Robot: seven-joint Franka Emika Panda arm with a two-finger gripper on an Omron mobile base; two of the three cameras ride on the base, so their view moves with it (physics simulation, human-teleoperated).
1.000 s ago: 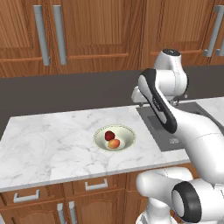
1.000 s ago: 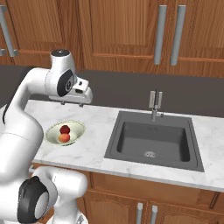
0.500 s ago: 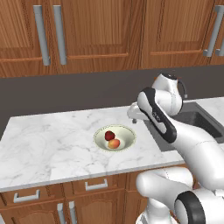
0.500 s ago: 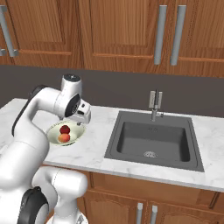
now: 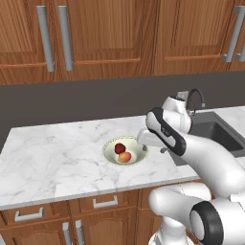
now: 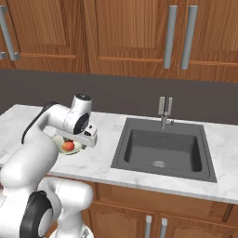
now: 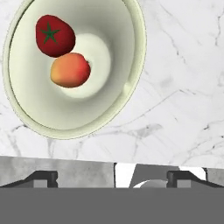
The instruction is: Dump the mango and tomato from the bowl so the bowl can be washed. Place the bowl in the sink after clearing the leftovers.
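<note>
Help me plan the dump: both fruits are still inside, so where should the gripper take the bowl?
Probably the bowl's thin rim on the sink-facing side, nearest the open gripper. One finger goes inside, one outside, coming from above. The wall is bare there; the tomato and mango lie further in.

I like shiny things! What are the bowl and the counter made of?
The bowl looks like glazed ceramic: smooth cream inside, soft sheen, pale green rim. It could be plastic. The counter looks like polished white marble, with thin grey veins running through it.
</note>
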